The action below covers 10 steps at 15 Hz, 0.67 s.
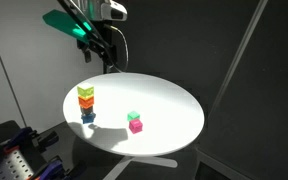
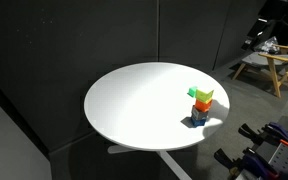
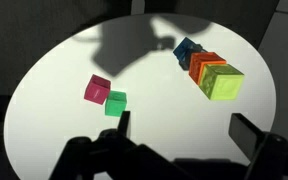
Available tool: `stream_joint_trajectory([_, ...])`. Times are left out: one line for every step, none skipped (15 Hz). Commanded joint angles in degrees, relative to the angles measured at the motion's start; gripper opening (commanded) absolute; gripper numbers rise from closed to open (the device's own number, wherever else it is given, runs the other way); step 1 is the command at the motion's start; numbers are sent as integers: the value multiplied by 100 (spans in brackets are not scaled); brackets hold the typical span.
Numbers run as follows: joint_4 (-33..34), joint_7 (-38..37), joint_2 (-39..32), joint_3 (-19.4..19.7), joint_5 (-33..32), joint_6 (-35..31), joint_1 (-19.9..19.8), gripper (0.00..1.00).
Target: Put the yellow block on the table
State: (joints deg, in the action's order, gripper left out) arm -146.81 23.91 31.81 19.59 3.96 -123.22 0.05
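The yellow block (image 1: 86, 92) looks lime and sits on top of a stack, above an orange-red cube (image 1: 86, 102) and a blue cube (image 1: 88, 117). The stack stands on the round white table (image 1: 169, 110) near one edge. It also shows in an exterior view (image 2: 203, 95) and in the wrist view (image 3: 224, 83). My gripper (image 1: 108, 60) hangs above the table's far edge, apart from the stack. In the wrist view the gripper (image 3: 184, 132) is open and empty, with both fingers over bare tabletop (image 3: 54, 130).
A mint-green cube (image 1: 133, 117) and a pink cube (image 1: 136, 126) lie touching each other near the table's middle, and show in the wrist view (image 3: 115, 102) (image 3: 97, 89). Dark panels surround the table. A wooden armchair (image 2: 269, 62) stands farther off.
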Motion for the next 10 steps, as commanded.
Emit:
stream_joint_trajectory([13,73,-26,-140,95,20,-151,100])
stream_joint_trajectory([13,73,-22,-140,95,20,-150,100])
stream_joint_trajectory([13,73,-21,-140,95,20,-150,100])
stream_joint_trajectory([13,73,-21,-140,95,20,-150,100])
stream_joint_trajectory([13,73,-21,-140,95,20,-150,100])
stream_joint_trajectory([13,73,-21,-140,95,20,-150,100])
stream_joint_trajectory([23,66,-27,-144,103,19,-143,100])
stream_joint_trajectory([24,63,-21,-166,105,13,-137,100])
stream_joint_trajectory([24,53,-16,-201,100,11,-134,100])
stream_joint_trajectory([24,39,-18,-242,83,-9,-135,100])
